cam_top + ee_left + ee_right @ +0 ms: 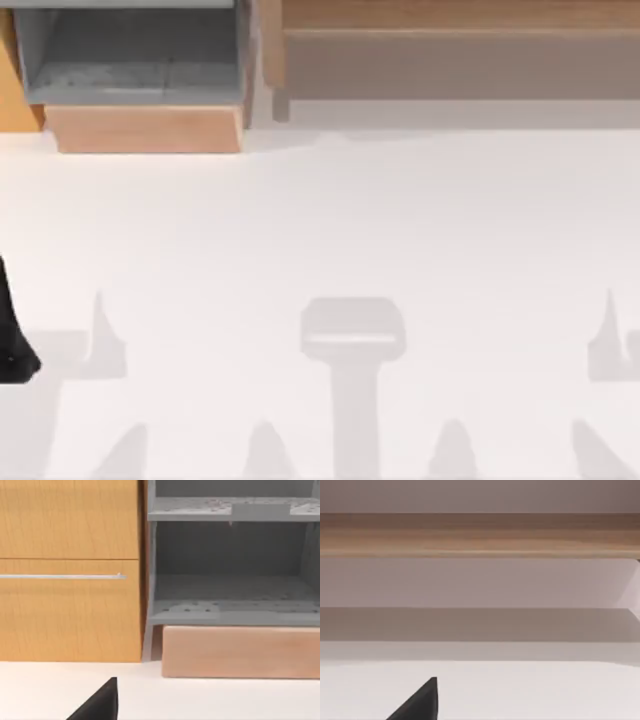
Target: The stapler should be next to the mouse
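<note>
The stapler and the mouse are out of view. A black part of my left arm (12, 345) pokes in at the left edge of the white table (320, 230) in the top view. In the left wrist view a black piece of my left gripper (100, 704) sits low over the table, facing a cabinet. In the right wrist view a black piece of my right gripper (420, 704) sits low over the table, facing a long wooden shelf (480, 535).
A grey open shelf unit (130, 60) stands at the back left on a light wooden base (145, 128). Beside it is an orange wooden cabinet (70, 570) with a thin handle (60, 576). The wooden shelf (450, 20) runs along the back right.
</note>
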Controlling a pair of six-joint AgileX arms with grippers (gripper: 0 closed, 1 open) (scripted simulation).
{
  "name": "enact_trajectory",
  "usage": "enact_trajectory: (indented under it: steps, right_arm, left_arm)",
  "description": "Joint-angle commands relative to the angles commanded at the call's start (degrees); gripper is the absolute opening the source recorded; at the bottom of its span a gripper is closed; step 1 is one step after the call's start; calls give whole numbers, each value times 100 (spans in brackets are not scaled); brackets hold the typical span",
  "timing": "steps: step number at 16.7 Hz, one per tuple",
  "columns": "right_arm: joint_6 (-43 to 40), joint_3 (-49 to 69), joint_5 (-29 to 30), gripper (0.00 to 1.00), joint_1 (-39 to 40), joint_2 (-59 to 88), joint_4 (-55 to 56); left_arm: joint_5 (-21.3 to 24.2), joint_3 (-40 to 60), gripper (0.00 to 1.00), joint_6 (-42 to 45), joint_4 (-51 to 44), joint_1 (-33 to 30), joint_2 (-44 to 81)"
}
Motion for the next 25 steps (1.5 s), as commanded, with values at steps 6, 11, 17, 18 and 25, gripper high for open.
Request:
enact_trajectory:
  steps: [6,11,17,18,25]
  right_arm:
    - [-127,514,-11,100,-277,615,-421]
    - [-490,1858,-11,100,-1065,2717,-1640]
    - [-1042,3682,22,100,-2184,6233,-3480]
    - [-1126,3970,27,100,-2357,6748,-3761]
    - [-1541,5533,-3,100,-3238,9152,-5124]
  left_arm:
    - [0,0,100,0,0,0,0]
    - [0,0,100,0,0,0,0]
    - [0,0,100,0,0,0,0]
    - [0,0,100,0,0,0,0]
    - [0,0,100,0,0,0,0]
